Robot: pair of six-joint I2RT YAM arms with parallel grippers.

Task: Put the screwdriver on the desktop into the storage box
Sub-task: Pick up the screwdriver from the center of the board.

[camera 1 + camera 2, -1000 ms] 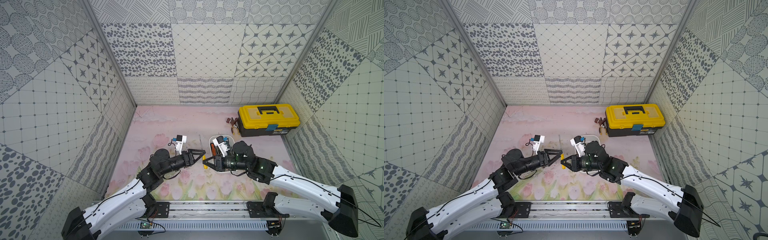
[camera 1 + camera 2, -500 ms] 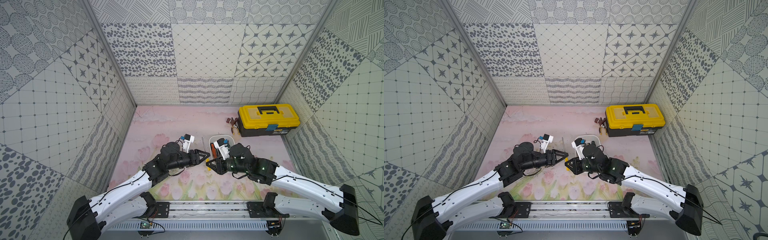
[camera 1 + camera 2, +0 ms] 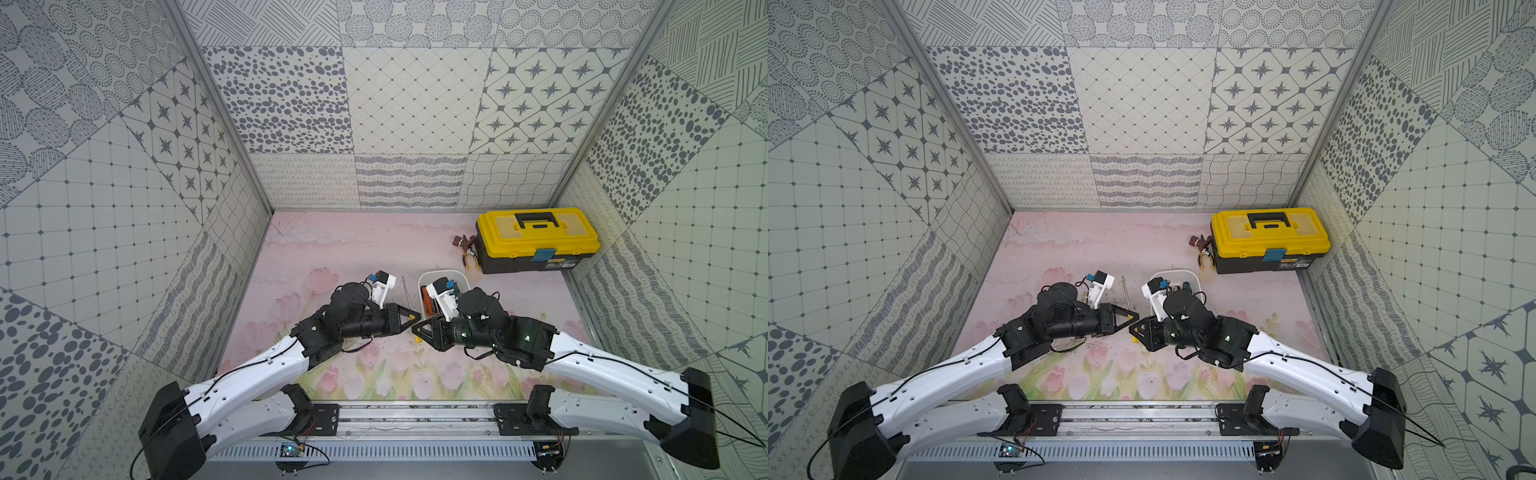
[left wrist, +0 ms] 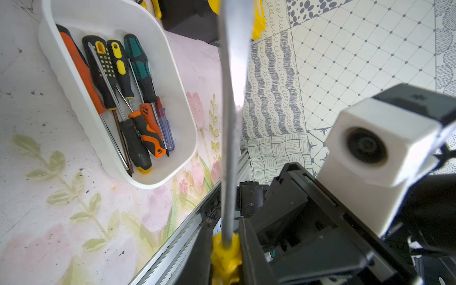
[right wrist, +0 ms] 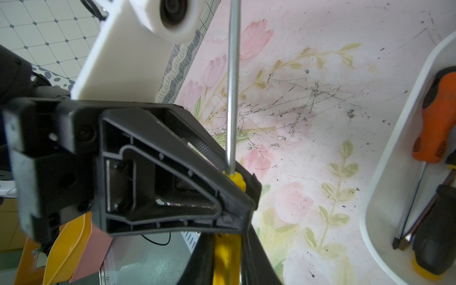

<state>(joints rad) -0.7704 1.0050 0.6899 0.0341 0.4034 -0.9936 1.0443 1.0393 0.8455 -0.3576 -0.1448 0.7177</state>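
Note:
The screwdriver [image 3: 406,293] has a yellow handle [image 4: 225,254] and a long steel shaft [image 5: 233,86]. Both grippers grip its handle, in front of the white storage box [image 3: 461,275] and slightly to its left. My left gripper [image 4: 225,223] is shut on the handle end next to the shaft. My right gripper [image 5: 226,246] is shut on the handle further back. In both top views the two grippers meet tip to tip, left gripper [image 3: 1133,318] against right gripper [image 3: 1136,329]. The shaft points toward the back wall, left of the storage box [image 3: 1196,277]. The storage box [image 4: 177,81] holds several screwdrivers.
A yellow-lidded black toolbox [image 3: 536,237] stands at the back right of the desktop [image 3: 332,249]. Pliers and a small brown item [image 3: 464,245] lie beside it. The left half of the pink desktop [image 3: 1038,257] is bare, and patterned walls enclose three sides.
My left arm has swung right to the screwdriver and its jaws have shut on the handle. The right gripper has kept its hold throughout.

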